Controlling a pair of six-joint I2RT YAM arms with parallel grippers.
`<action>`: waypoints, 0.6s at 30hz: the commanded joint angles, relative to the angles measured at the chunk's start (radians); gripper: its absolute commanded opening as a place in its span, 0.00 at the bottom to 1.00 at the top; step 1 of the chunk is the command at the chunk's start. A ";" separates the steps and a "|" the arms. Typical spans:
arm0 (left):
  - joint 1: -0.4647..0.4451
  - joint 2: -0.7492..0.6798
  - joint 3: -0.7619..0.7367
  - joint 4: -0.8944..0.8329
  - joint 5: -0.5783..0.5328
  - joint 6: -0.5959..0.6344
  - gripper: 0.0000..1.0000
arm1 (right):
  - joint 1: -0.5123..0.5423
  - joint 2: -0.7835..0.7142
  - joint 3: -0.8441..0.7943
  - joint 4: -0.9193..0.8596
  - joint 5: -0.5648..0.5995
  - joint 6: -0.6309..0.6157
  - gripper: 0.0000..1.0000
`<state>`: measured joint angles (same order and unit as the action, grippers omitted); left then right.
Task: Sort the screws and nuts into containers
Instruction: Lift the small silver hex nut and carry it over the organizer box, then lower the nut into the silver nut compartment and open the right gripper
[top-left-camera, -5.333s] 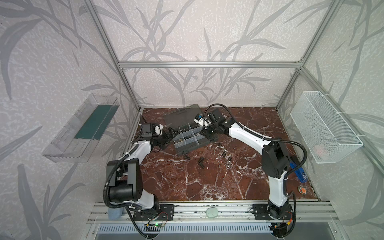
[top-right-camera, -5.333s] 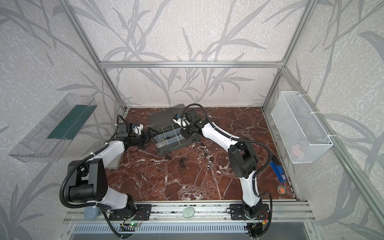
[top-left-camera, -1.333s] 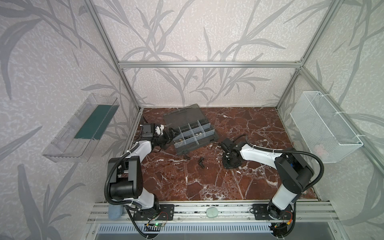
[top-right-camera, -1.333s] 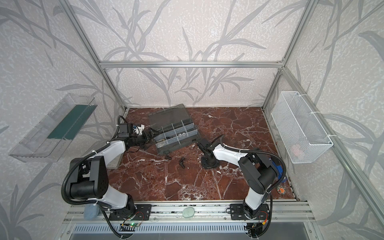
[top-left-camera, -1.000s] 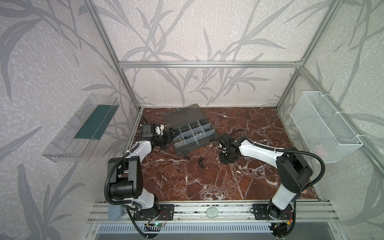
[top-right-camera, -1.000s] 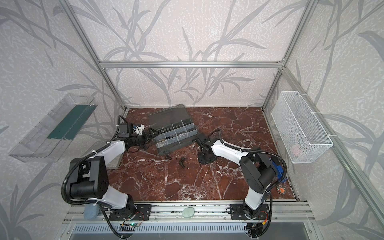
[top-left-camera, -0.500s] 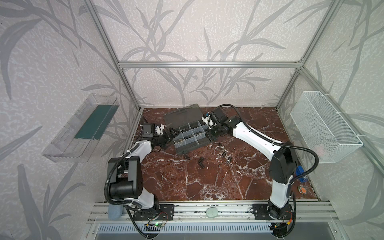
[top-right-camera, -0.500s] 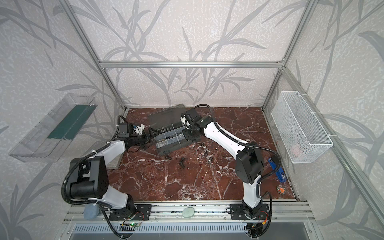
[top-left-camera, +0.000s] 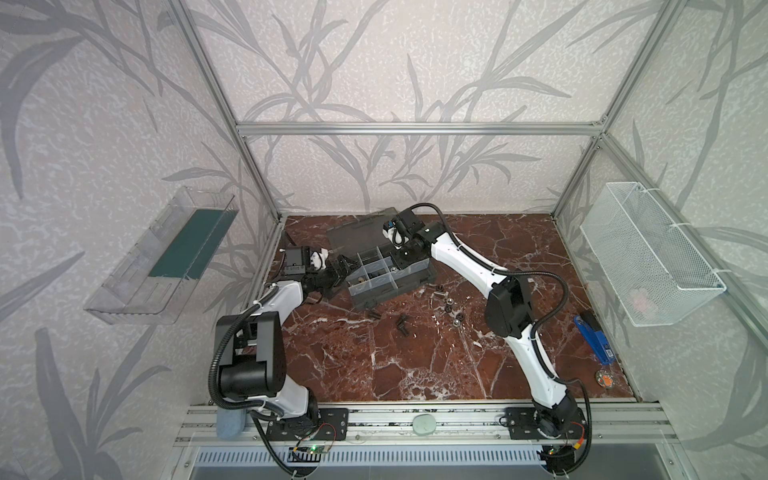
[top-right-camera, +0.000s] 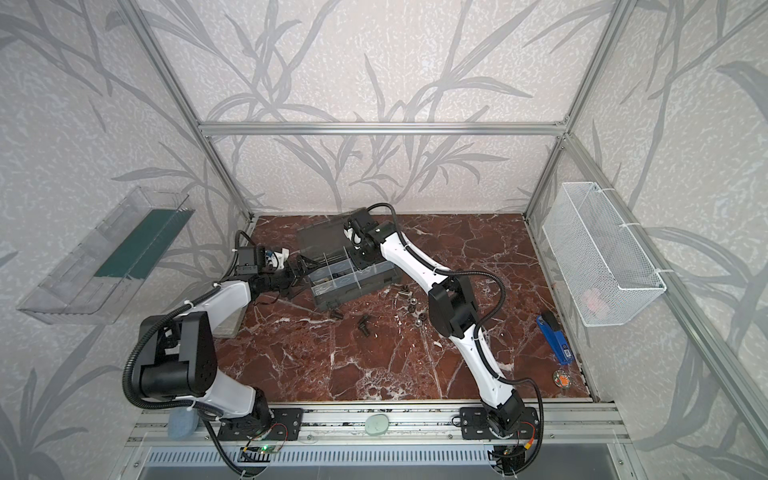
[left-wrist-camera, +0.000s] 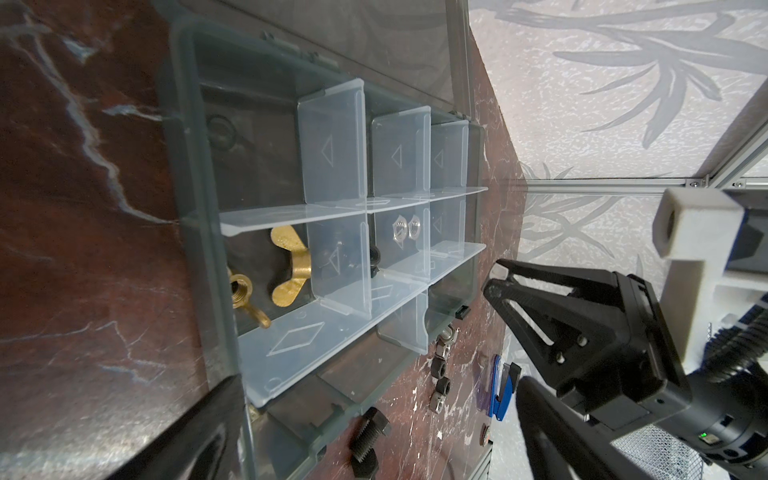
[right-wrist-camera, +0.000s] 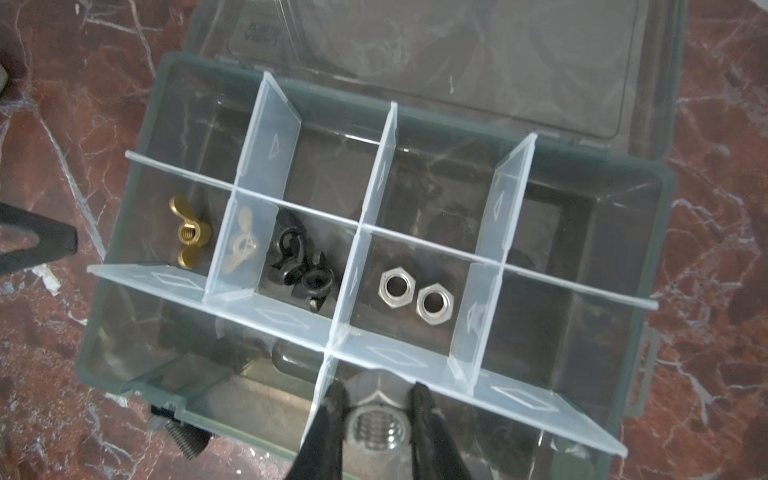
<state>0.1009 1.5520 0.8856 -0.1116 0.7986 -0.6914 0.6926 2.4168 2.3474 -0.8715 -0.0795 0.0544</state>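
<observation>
On red marble (top-left-camera: 415, 353), lettering (right-wrist-camera: 266, 31) on the lid (right-wrist-camera: 498, 62) is unreadable; right fingers (right-wrist-camera: 426, 424) clamp a silver nut (right-wrist-camera: 376, 430), left fingers (left-wrist-camera: 195, 440) apart.

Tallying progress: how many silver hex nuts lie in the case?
2, side by side in one middle cell: one nut, its neighbour. A third nut is in the right tool, which may hide others.

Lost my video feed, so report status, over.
Left gripper open beside organizer case. Right gripper shut on silver nut, above the cells. Loose screws, nuts on table. No obstruction seen.
</observation>
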 joint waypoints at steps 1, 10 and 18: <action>0.005 0.003 0.002 0.006 0.008 0.005 0.99 | -0.005 0.055 0.107 -0.089 0.028 -0.016 0.00; 0.008 0.004 0.005 0.005 0.011 0.007 1.00 | -0.007 0.137 0.197 -0.116 0.081 -0.019 0.00; 0.008 -0.008 0.006 -0.005 0.008 0.010 1.00 | -0.016 0.160 0.197 -0.101 0.086 -0.019 0.00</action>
<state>0.1059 1.5520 0.8856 -0.1120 0.7986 -0.6907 0.6823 2.5633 2.5126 -0.9623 -0.0036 0.0463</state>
